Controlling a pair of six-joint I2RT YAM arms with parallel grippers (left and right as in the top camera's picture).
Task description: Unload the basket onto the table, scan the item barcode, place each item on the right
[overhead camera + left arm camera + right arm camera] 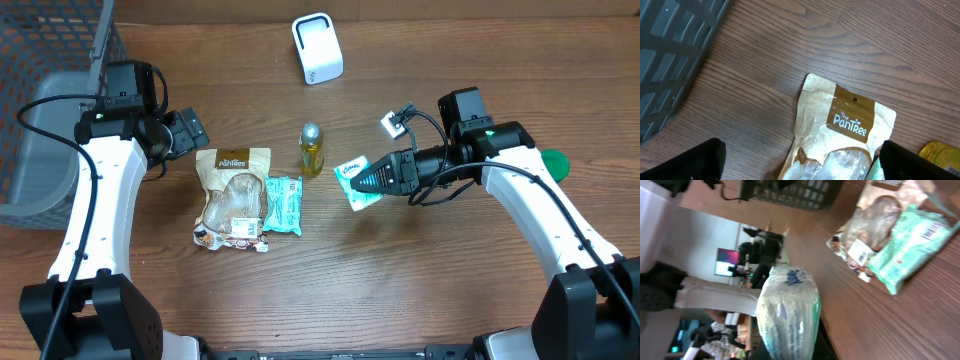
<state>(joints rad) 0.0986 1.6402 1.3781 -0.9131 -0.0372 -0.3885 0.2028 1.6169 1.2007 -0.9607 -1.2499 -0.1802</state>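
A green thing point(553, 163) behind the right arm is half hidden; I cannot tell what it is. The basket point(45, 120) is cut off at the frame's left edge. The left wrist view shows 2 dark fingers point(695, 161) at its lower corners and the top half of the pouch point(840, 130).

On the table: 1 scanner point(317, 47), 1 bottle point(312, 148), 1 pouch, 1 teal packet point(283, 203).

The right gripper point(368, 182) is clamped on 1 tissue pack point(355, 183), lifted just right of the bottle. The left gripper point(190, 131) is spread wide with nothing in it, beside the pouch's top edge
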